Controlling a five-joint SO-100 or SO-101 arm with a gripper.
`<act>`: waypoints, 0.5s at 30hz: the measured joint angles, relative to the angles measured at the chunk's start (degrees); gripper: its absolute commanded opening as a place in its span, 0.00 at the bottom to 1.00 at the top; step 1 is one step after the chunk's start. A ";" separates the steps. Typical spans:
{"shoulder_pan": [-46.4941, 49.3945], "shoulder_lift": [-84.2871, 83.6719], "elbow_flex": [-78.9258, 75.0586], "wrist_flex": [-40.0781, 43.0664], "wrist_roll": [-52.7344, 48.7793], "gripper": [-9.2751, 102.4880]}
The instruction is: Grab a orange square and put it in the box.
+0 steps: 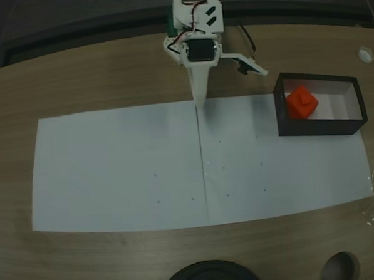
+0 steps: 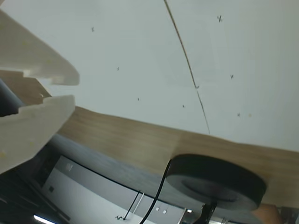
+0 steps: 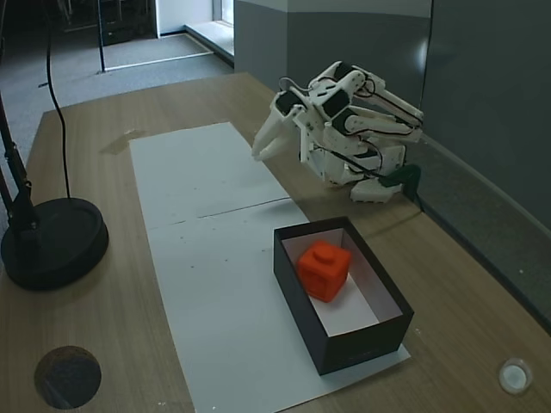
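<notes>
Close to the wrist camera, white gripper (image 2: 70, 91), fingers nearly together, clamped on nothing. Raised over white paper (image 1: 113, 175), folded back near the arm's base. Well apart, orange square (image 3: 325, 269) inside the box (image 3: 344, 348). Black round base (image 3: 52, 241) farther off.

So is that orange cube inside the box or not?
Inside. The orange cube rests on the white floor of the box, walls around it.

Bright orange-red orange square (image 3: 325, 270), box (image 3: 344, 348) black outside, white inside, white claw (image 3: 262, 148), wood-grain brown bench (image 1: 108, 81), white paper sheets (image 1: 119, 168)
</notes>
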 measured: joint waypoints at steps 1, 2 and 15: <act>0.00 0.00 1.49 0.00 0.00 0.08; 0.00 0.00 3.08 0.00 0.00 0.08; -0.44 0.00 6.77 9.05 18.02 0.08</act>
